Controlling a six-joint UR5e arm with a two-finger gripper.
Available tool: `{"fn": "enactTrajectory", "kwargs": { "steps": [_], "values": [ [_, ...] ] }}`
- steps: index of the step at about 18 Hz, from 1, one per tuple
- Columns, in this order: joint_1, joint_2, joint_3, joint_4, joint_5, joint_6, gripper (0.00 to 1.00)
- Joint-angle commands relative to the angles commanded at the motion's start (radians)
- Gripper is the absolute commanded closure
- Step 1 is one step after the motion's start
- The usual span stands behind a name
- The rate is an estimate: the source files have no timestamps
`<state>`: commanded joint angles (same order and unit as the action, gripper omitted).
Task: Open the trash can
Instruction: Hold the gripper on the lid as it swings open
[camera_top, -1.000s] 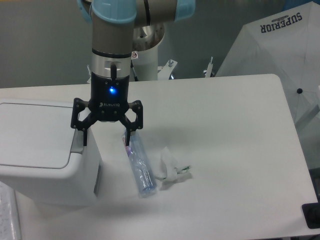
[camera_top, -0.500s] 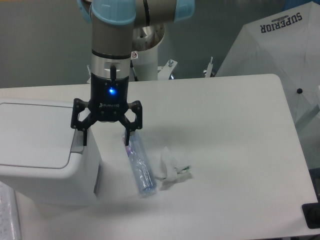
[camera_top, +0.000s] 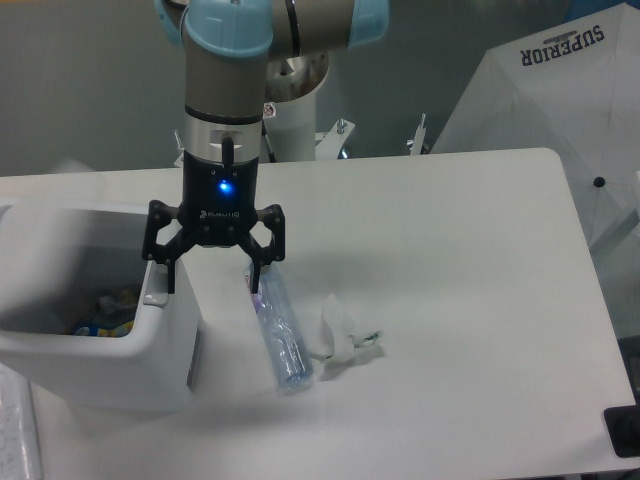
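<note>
The trash can (camera_top: 110, 350) at the near left stands open, rubbish visible inside. The gripper (camera_top: 212, 282), fingers spread, hangs over its right edge.

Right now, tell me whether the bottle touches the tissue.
Apart. The camera view shows a strip of bare table between the bottle and the tissue.

The trash can (camera_top: 120, 355) is white, with yellow and blue scraps inside; the gripper (camera_top: 213, 282) is black with a glowing blue light; the bottle (camera_top: 279, 336) is clear bluish plastic; the crumpled tissue (camera_top: 340, 332) and surface (camera_top: 450, 300) are white.
</note>
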<state>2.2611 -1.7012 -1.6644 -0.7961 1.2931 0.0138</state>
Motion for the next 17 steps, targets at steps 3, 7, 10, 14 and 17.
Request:
{"fn": "enactTrajectory", "kwargs": {
  "steps": [3,7,10,14,17],
  "values": [
    [0.0,0.002,0.008,0.0,0.0,0.0,0.0],
    [0.003,-0.003,0.084,0.0,0.003,0.014,0.0],
    [0.024,-0.008,0.141,0.0,0.012,0.05,0.0],
    [0.066,-0.009,0.158,0.0,0.066,0.156,0.0],
    [0.09,-0.011,0.158,0.0,0.1,0.192,0.0]
  ]
}}
